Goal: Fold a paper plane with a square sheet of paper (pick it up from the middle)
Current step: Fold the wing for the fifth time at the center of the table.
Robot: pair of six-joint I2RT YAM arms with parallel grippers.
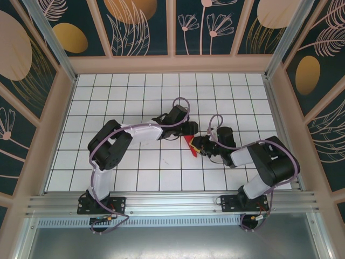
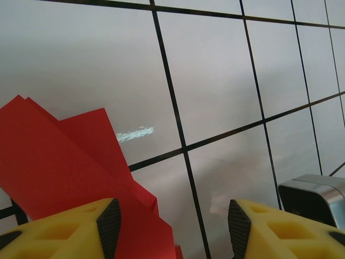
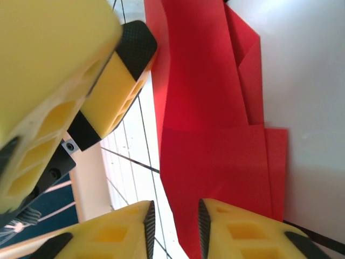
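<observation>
Both arms are chunky black joint housings joined by smooth white shells, the left arm (image 1: 143,132) and the right arm (image 1: 269,156) alike. A pale lilac cable (image 1: 94,178) loops along each one. Black base plates (image 1: 101,205) sit at six o'clock. The left gripper (image 2: 173,229) has blocky yellow fingers (image 2: 64,232) with hollow cells and ribbed black pads (image 2: 110,226); the right gripper (image 3: 175,229) matches. At four o'clock there's a brushed metal block (image 2: 312,197), possibly a wrist part.
</observation>
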